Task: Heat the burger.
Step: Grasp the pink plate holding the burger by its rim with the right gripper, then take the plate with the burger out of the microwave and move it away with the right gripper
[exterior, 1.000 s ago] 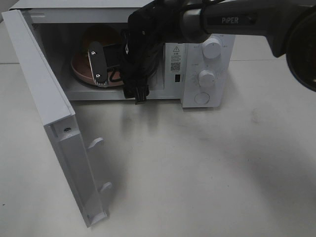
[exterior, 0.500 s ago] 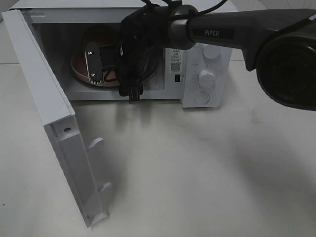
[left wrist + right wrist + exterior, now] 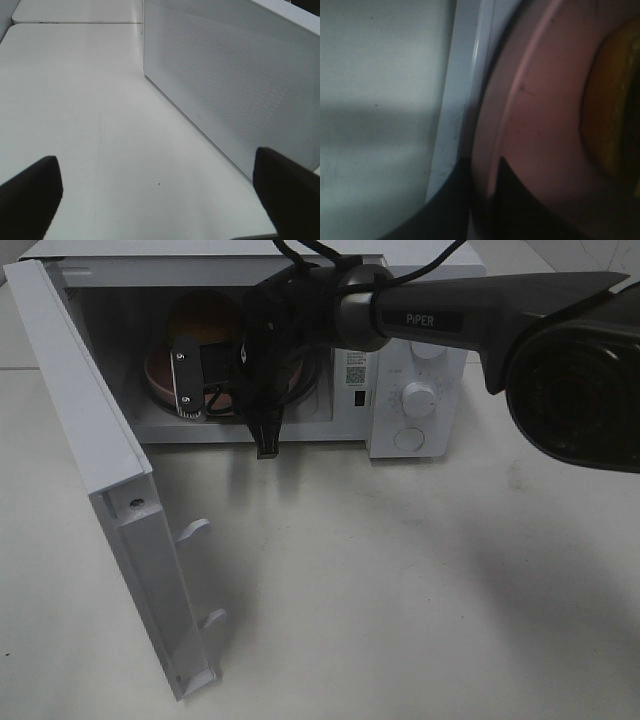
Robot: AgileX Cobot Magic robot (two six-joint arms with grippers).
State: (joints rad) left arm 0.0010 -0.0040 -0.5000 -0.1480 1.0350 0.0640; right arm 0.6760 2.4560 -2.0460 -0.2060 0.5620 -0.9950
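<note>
Fingertips of the left gripper (image 3: 157,200) sit at opposite edges of its wrist view, spread wide with nothing between them. It hangs over bare table (image 3: 90,125) beside the outer face of the microwave's open door and has no part in the work.

In the high view the door (image 3: 90,440) is swung fully open on the left, leaving the cavity clear. Inside lies the pink plate (image 3: 160,375) on the cavity floor, near the left wall. The burger (image 3: 200,315) rests on it toward the back.

The right arm (image 3: 440,315) reaches across into the opening from the right. In its wrist view the right gripper (image 3: 480,175) has its 2 dark fingers drawn close together, 1 on each side of the plate's raised rim. It looks like a pinch on the plate's near edge. The burger shows as an orange patch further in on the plate.

The step appears to be seating the plate in the oven. To do it well:
- Keep the plate level, so the bun does not slide toward the low edge.
- Bring the plate to the middle of the floor and far enough back that the door clears its rim.
- Set it flat before the fingers part.
- Open only a little, then draw straight back along the line of entry, keeping clear of the rim and the cavity frame.

To the right, 2 knobs (image 3: 418,398) and a round button (image 3: 410,438) are visible on the control panel. The arm covers whatever lies above them.
</note>
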